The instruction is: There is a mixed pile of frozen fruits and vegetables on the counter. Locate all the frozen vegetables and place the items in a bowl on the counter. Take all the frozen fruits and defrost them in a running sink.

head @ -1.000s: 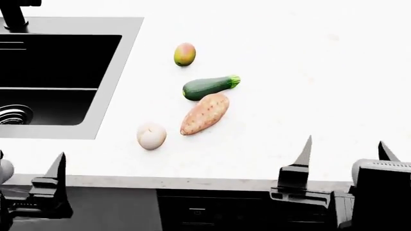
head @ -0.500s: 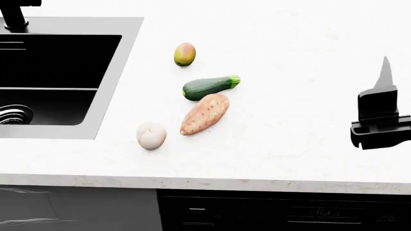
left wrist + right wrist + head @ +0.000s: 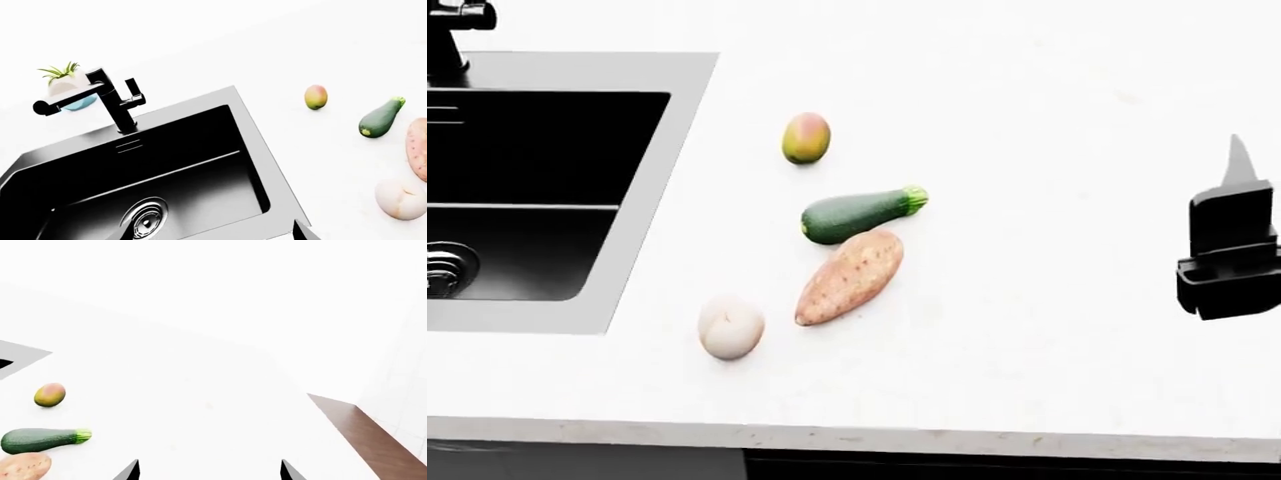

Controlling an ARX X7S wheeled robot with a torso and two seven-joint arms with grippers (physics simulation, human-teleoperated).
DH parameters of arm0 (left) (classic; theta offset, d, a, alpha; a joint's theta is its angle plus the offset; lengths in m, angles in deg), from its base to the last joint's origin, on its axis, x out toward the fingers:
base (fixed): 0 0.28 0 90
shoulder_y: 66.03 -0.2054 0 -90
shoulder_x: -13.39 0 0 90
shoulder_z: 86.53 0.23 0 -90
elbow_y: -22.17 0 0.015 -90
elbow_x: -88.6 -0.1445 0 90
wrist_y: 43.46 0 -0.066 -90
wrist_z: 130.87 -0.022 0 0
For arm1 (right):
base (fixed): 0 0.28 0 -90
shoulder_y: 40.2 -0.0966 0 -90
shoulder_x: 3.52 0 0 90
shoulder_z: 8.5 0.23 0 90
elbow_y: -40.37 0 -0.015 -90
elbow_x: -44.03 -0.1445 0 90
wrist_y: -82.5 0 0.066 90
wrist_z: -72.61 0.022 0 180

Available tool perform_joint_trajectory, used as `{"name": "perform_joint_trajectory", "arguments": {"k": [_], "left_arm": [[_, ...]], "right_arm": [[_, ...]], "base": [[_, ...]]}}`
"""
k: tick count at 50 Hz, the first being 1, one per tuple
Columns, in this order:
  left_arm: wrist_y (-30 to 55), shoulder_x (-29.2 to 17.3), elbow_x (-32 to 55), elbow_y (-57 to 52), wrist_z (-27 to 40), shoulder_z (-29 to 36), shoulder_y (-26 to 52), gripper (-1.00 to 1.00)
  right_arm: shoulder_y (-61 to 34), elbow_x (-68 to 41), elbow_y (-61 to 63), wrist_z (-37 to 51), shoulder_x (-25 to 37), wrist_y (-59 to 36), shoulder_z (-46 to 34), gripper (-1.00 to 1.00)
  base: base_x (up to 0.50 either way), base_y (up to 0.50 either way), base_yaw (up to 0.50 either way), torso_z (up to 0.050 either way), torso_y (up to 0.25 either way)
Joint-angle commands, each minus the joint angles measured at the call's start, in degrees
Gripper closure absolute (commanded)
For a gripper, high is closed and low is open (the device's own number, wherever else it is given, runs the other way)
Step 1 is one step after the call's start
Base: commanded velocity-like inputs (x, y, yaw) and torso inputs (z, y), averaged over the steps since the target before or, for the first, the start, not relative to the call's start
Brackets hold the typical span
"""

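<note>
Head view showed, from left to right, the sink (image 3: pixel 547 190) with its dark basin and chrome drain (image 3: pixel 443 268), then the four frozen items in a loose group on the counter (image 3: pixel 1054 120), then the right gripper (image 3: pixel 1230 245) hanging over bare worktop well apart from them. Nearest the sink lay the pale fruit (image 3: pixel 731 327), close to the front edge; the mango (image 3: pixel 806 138) sat farthest back; between them the zucchini (image 3: pixel 857 214) and the sweet potato (image 3: pixel 849 277) lay side by side, just about touching.

By my reading, the task had not begun: no fruit was in the sink, no water ran from the tap (image 3: pixel 100 97), and both vegetables were on the counter. No bowl appeared in any view, so it would need finding first.

The right gripper's tips (image 3: pixel 133 471) stood wide apart in its wrist view, with nothing between them. Only a sliver of the left gripper (image 3: pixel 301 233) showed over the sink rim, and I could not tell how far open it was.

The counter was white and faintly speckled. A small plant (image 3: pixel 63 77) stood behind the tap, and brown flooring (image 3: pixel 367 435) showed past the counter's far end.
</note>
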Motion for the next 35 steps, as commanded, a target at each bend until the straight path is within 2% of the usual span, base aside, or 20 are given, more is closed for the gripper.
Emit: {"name": "perform_joint_trajectory", "arguments": {"k": [1, 4, 12, 17, 22, 29, 35], "left_arm": [[-2.8, -1.8, 0.5, 1.4, -1.4, 0.5, -1.1, -1.00], [-3.8, -2.3, 0.8, 1.1, -1.9, -0.2, -3.1, -1.00], [-3.8, -0.7, 0.1, 2.7, -0.7, 3.8, 0.3, -1.00], [-3.9, -1.1, 1.1, 3.0, -0.4, 3.0, 0.1, -1.00], [-4.2, -0.9, 0.5, 4.1, -0.5, 5.0, 2.0, -1.00], [-7.6, -1.4, -2.1, 5.1, -3.1, 7.8, -0.3, -1.00], [-7.3, -1.7, -0.7, 4.5, -2.4, 6.6, -1.1, -1.00]], "right_arm": [[0.2, -1.6, -0.8, 0.7, -0.3, 0.1, -0.3, -1.00], [0.8, -1.8, -0.8, 1.0, -0.3, 0.6, -0.2, -1.00], [2.9, -0.5, -1.2, 0.2, 0.6, 3.1, -0.8, -1.00], [2.0, -1.9, -1.0, 0.8, 1.2, 2.2, -0.5, -1.00], [3.0, -1.4, -0.9, 0.5, 1.6, 3.0, -1.4, -1.00], [2.7, -1.2, -1.1, 0.8, 1.1, 3.2, -3.3, -1.00], [2.8, -1.6, -1.4, 1.5, 0.9, 3.2, -3.4, -1.00]], "base": [[0.20, 0.00, 0.00, 0.000, 0.000], [0.20, 0.00, 0.00, 0.000, 0.000], [0.20, 0.00, 0.00, 0.000, 0.000], [0.20, 0.00, 0.00, 0.000, 0.000], [0.20, 0.00, 0.00, 0.000, 0.000], [0.20, 0.00, 0.00, 0.000, 0.000], [0.20, 0.00, 0.00, 0.000, 0.000]]}}
